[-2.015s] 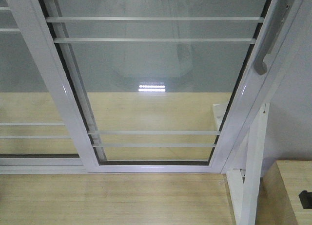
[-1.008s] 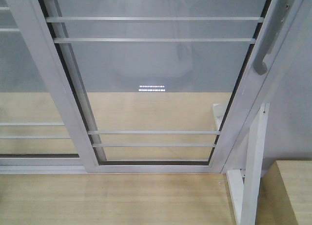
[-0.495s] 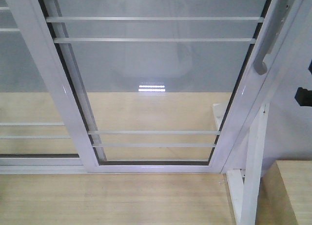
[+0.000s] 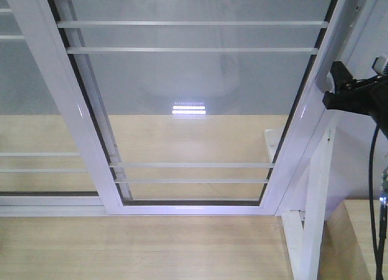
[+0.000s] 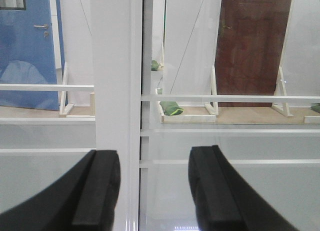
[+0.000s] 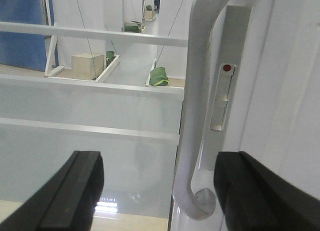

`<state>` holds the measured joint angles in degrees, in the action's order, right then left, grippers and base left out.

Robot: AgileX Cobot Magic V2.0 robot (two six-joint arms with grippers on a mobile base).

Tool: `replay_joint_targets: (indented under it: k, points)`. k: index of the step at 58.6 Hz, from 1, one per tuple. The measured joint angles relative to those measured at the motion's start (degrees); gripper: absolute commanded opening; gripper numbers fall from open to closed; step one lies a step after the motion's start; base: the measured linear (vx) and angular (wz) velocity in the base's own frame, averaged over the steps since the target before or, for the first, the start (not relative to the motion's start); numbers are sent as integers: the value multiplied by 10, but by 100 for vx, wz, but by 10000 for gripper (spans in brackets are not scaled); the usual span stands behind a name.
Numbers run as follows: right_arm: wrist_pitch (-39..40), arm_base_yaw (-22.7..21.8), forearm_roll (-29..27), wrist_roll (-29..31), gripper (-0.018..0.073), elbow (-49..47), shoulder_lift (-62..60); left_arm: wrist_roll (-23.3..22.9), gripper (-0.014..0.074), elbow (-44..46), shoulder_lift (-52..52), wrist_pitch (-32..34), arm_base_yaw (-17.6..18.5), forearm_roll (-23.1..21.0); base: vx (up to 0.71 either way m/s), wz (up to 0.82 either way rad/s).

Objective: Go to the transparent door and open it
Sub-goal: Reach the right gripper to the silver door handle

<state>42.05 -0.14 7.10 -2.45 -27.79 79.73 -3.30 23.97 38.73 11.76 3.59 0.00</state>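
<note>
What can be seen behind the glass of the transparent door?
Through the transparent door, the right wrist view shows a beige box, green bags and white frames on a pale floor. The door's white stile and grey handle cover whatever stands behind them.

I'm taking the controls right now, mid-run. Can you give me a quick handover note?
Grippers: the left gripper is open and empty, facing a white stile. The right gripper is open, its fingers still short of the pull handle, not gripping it.
Things: the transparent door is directly ahead and seems closed.
Done: the rig is at the door, with the right gripper lined up on the handle.
Left: reach and close on the handle, then open the door.
</note>
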Motion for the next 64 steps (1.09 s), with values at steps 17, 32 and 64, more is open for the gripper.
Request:
replay_joint_targets:
  k: [17,32,64]
  points:
    - [38,0,-55,42,526,-108,163,0,449,0,0,0,0,0,0,0]
    - [39,0,-119,68,526,-199,220,0,449,0,0,0,0,0,0,0]
    - [-13,0,-44,68,485,-346,290,0,449,0,0,0,0,0,0,0]
